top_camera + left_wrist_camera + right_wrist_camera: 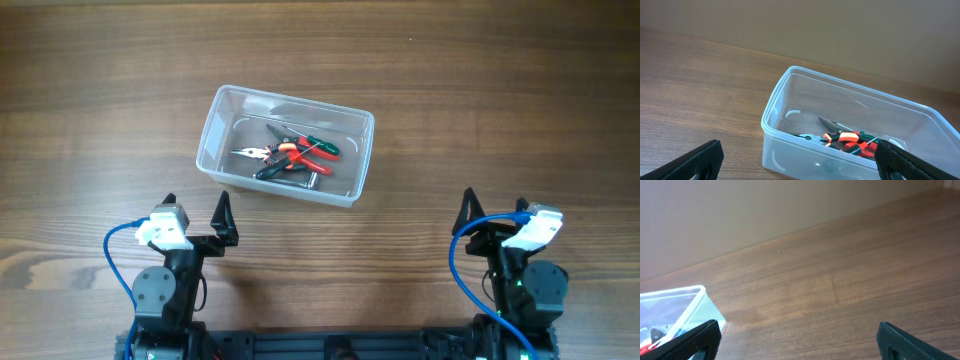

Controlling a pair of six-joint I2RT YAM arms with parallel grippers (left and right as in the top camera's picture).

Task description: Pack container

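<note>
The clear plastic container [215, 125] sits on the wood table at centre, holding several hand tools [290, 155] with red, orange and green handles. It also shows in the left wrist view [790, 145], tools [847, 140] inside, and its corner shows in the right wrist view [682, 302]. My left gripper [197, 215] is open and empty, just in front of the container's near left corner. My right gripper [495, 210] is open and empty, to the right of the container and nearer the front edge. The left gripper [800, 162] and right gripper [797, 340] show as spread fingers.
The wood table [500, 90] lies all round the container. A plain wall [740, 210] stands behind the table's far edge. Blue cables [118, 250] loop at both grippers' wrists near the front edge.
</note>
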